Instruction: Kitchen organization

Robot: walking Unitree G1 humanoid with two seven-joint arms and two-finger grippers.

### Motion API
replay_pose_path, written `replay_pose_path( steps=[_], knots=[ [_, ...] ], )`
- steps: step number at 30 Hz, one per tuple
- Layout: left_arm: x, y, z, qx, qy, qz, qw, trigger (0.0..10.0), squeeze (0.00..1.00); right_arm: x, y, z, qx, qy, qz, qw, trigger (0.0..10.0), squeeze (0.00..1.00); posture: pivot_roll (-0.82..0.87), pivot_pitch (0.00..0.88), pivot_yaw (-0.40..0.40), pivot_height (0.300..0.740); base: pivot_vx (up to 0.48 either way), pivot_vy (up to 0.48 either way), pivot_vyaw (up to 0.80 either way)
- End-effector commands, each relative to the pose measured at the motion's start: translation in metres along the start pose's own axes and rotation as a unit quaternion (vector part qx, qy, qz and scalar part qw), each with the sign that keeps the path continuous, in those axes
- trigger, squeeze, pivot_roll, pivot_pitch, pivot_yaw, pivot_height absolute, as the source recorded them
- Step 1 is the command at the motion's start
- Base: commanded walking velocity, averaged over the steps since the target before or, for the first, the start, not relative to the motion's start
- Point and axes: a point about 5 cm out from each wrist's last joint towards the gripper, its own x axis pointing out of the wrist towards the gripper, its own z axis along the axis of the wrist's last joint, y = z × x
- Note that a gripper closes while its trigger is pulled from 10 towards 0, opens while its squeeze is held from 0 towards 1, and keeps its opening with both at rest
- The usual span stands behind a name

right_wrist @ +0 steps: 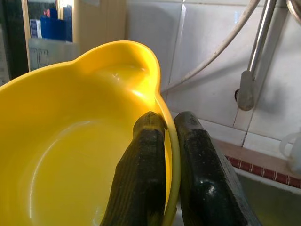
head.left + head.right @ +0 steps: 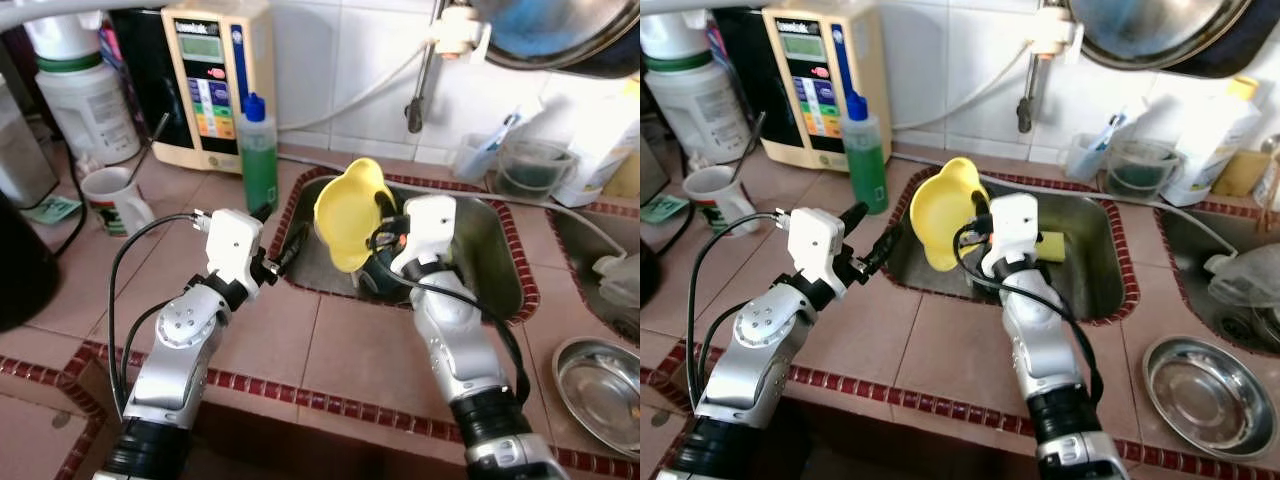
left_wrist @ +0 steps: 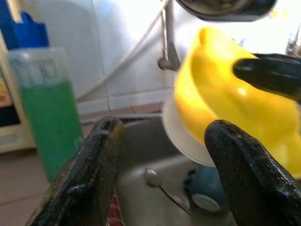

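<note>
While my right gripper [image 2: 385, 232] carries the yellow bowl [image 2: 350, 212] tipped on edge above the sink [image 2: 500, 255], the head views show my left gripper [image 2: 285, 250] waiting just beside the sink's near-left corner, with the green soap bottle [image 2: 259, 155] standing at the sink's left rim and a steel dish [image 2: 1205, 395] well to the sink's right. In the left wrist view, my left fingers [image 3: 94, 174] stand spread with nothing between them, aimed over the sink, where a spoon [image 3: 160, 186] and a blue cup [image 3: 204, 190] lie on the bottom below the bowl. In the right wrist view, my right fingers [image 1: 143, 188] pinch the bowl's rim, one inside and one outside. I judge a one-edge grip liable to swing, so I should lift slowly, keep the bowl clear of the faucet pipe [image 1: 256, 52], and set it down before releasing.
</note>
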Motion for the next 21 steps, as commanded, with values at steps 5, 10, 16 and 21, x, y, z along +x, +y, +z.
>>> replay_pose_path(
  steps=[5, 10, 16, 21],
  knots=[
    [-0.004, -0.014, 0.008, 0.003, -0.008, -0.035, 0.999, 10.0, 0.0, 0.008, -0.011, 0.003, -0.004, 0.006, -0.007, 1.0, 10.0, 0.0, -0.01, 0.068, -0.028, 0.74, 0.0, 0.0, 0.0],
    [-0.01, -0.02, 0.008, 0.0, -0.001, -0.05, 0.999, 10.0, 0.0, 0.01, -0.014, 0.002, -0.006, 0.01, -0.006, 1.0, 10.0, 0.0, -0.01, 0.092, -0.019, 0.74, 0.0, 0.0, 0.0],
    [-0.016, -0.024, 0.007, -0.001, 0.009, -0.064, 0.998, 10.0, 0.0, 0.011, -0.018, 0.002, -0.007, 0.011, -0.012, 1.0, 10.0, 0.0, -0.02, 0.119, -0.002, 0.74, 0.0, 0.0, 0.0],
    [-0.016, -0.026, 0.008, 0.001, 0.016, -0.077, 0.997, 10.0, 0.0, 0.011, -0.02, 0.003, -0.005, 0.012, -0.015, 1.0, 10.0, 0.0, -0.03, 0.14, 0.015, 0.74, 0.0, 0.0, 0.0]
  ],
)
